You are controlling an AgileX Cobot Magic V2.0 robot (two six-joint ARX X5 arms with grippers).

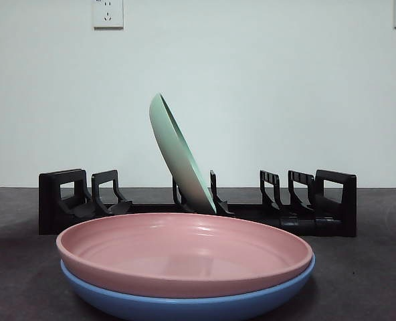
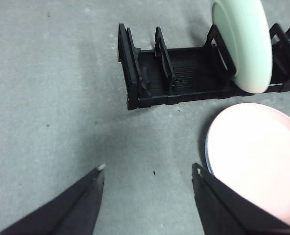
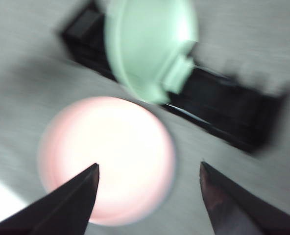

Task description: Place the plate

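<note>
A pink plate (image 1: 184, 251) lies flat on a blue plate (image 1: 184, 304) at the front of the table. Behind them a pale green plate (image 1: 180, 155) leans on edge in a slot of the black dish rack (image 1: 71, 204). In the left wrist view, my left gripper (image 2: 149, 171) is open above bare table beside the pink plate (image 2: 257, 156), with the rack (image 2: 184, 73) and the green plate (image 2: 243, 41) beyond. My right gripper (image 3: 149, 169) is open above the pink plate (image 3: 106, 156); its view is blurred and shows the green plate (image 3: 150, 46) in the rack (image 3: 228, 112).
The rack has several empty slots on both sides of the green plate. Two wall sockets (image 1: 108, 13) sit high on the white wall behind. Grey table surface (image 2: 52, 98) lies open to the rack's left end.
</note>
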